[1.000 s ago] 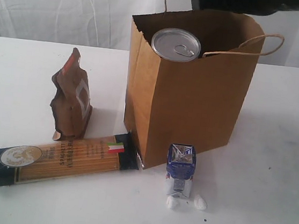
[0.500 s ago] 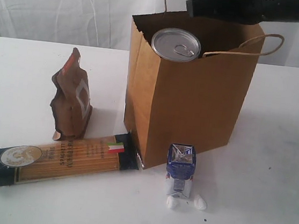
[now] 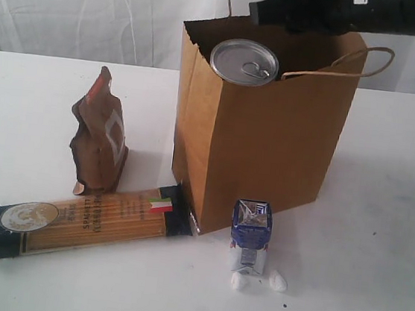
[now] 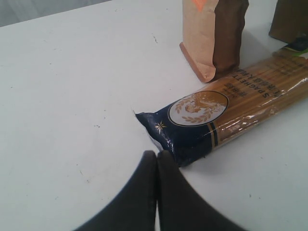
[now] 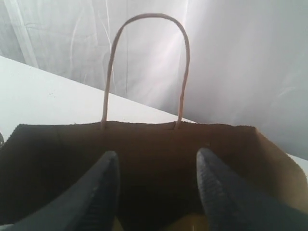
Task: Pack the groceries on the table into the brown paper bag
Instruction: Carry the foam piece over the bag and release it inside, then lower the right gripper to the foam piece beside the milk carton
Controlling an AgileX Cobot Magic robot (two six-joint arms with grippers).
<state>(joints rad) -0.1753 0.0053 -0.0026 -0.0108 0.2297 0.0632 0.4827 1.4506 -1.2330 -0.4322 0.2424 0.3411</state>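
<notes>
The brown paper bag (image 3: 261, 143) stands upright mid-table with the silver pull-tab can (image 3: 244, 61) showing at its rim. My right arm (image 3: 321, 11) hangs over the bag's mouth. Its gripper (image 5: 158, 161) is open and empty above the dark inside, facing the far handle (image 5: 144, 57); a yellow patch (image 5: 185, 224) shows deep below. The spaghetti packet (image 3: 80, 220) lies flat in front of the brown pouch (image 3: 101, 136). The small blue carton (image 3: 250, 232) stands before the bag. My left gripper (image 4: 156, 155) is shut and empty, its tips beside the packet's dark end (image 4: 183, 137). The jar is hidden.
Two small white crumbs (image 3: 277, 280) lie by the carton's base. The white table (image 3: 376, 257) stretches bare to the right of the bag. A white curtain (image 3: 82, 6) hangs behind. The pouch (image 4: 214, 33) stands just beyond the packet in the left wrist view.
My right arm has come lower and a little leftward over the bag's mouth. The groceries and the bag have not moved.
</notes>
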